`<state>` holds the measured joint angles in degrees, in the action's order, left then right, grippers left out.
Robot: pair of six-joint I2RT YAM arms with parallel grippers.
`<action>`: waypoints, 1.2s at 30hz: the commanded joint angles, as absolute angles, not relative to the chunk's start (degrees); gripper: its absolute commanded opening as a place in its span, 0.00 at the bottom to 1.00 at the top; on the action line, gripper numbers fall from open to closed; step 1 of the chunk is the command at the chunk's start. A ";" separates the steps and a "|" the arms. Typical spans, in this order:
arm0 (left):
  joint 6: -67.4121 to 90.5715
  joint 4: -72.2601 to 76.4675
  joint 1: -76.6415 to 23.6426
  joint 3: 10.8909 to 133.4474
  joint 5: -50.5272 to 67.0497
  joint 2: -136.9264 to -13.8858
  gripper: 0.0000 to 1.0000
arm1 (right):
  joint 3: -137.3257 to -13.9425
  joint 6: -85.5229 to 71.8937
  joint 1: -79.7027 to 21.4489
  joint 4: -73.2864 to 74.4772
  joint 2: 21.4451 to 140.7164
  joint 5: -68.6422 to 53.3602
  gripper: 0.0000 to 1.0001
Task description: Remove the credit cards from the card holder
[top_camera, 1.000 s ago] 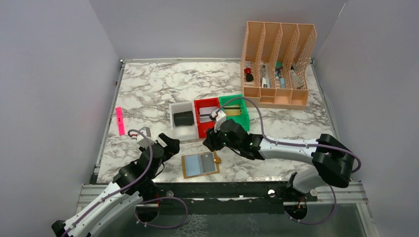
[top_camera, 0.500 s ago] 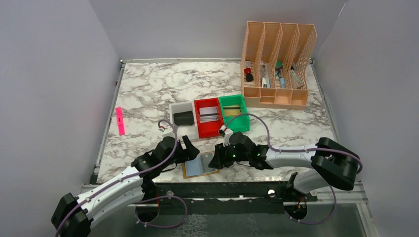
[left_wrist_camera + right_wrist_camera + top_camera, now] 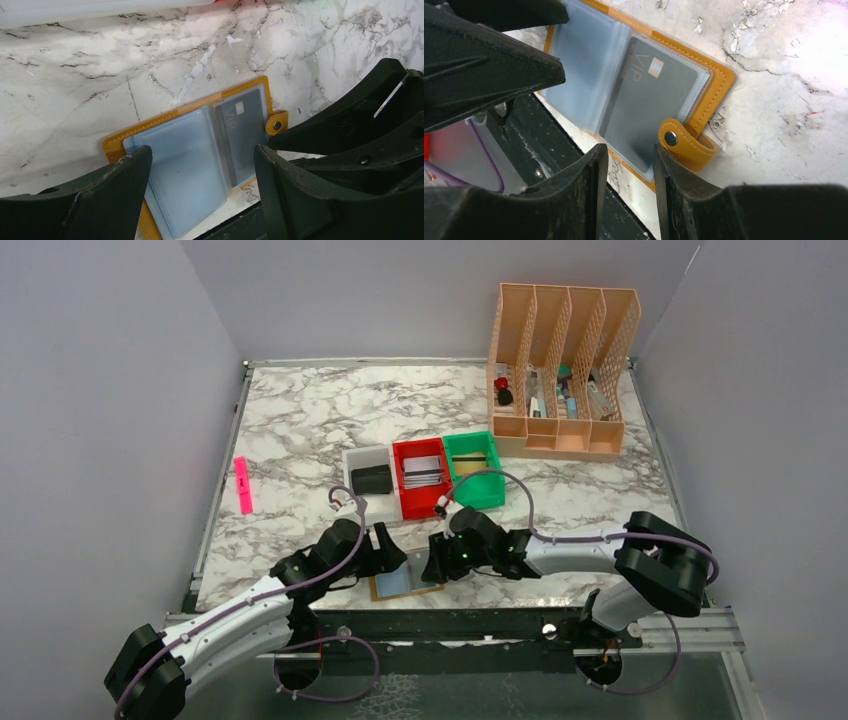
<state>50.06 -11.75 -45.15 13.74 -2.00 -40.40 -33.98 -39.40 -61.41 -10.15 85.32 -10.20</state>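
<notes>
Card holder (image 3: pixel 398 582): flat tan-brown wallet lying open on the marble table (image 3: pixel 300 420) at its 6 o'clock edge, between the two grippers, with two pale blue clear sleeves facing up. The sleeve on the snap tab's side holds one dark grey card (image 3: pixel 649 95) marked "VIP" with a gold chip. The snap tab (image 3: pixel 684 142) curls up off that edge. Left gripper (image 3: pixel 385 555): reaches in from 8 o'clock of the holder and hangs over the emptier sleeve, jaws spread wide with nothing between them. Right gripper (image 3: pixel 437 562): comes in from 3 o'clock, jaws set to a narrow gap over the holder's edge just beside the tab. Nothing is seen clamped, and contact with the sleeve cannot be told. At 12 o'clock of the holder is a row of three bins: a white bin (image 3: pixel 368 504) with a dark object, a red bin (image 3: pixel 425 504) with cards, and a green bin (image 3: pixel 480 494). At the table's 1 o'clock stands an orange file organiser (image 3: pixel 560 370) with small items. At 9 o'clock lies a pink strip (image 3: pixel 243 485).
</notes>
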 commanded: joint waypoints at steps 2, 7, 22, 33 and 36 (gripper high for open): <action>49.23 -11.40 -45.44 12.80 -1.28 -40.20 0.77 | -36.99 -38.72 -62.62 -5.43 88.32 -6.26 0.42; 48.57 -12.21 -45.44 12.92 -1.23 -40.69 0.77 | -39.14 -38.85 -63.82 -1.76 88.06 -1.94 0.42; 49.04 -13.68 -45.42 11.62 -0.85 -37.78 0.77 | -40.39 -39.69 -64.72 -2.92 90.68 -4.75 0.42; 49.47 -13.64 -45.44 10.59 0.00 -36.25 0.77 | -39.38 -44.50 -64.78 -13.26 87.83 -10.72 0.41; 49.64 -13.69 -45.44 10.08 0.00 -35.18 0.77 | -39.61 -44.52 -64.72 -14.12 87.64 -11.33 0.41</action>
<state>49.54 -12.75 -45.15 11.60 -1.39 -36.60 -39.46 -43.09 -64.25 -10.00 89.23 -8.88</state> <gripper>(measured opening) 0.767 0.416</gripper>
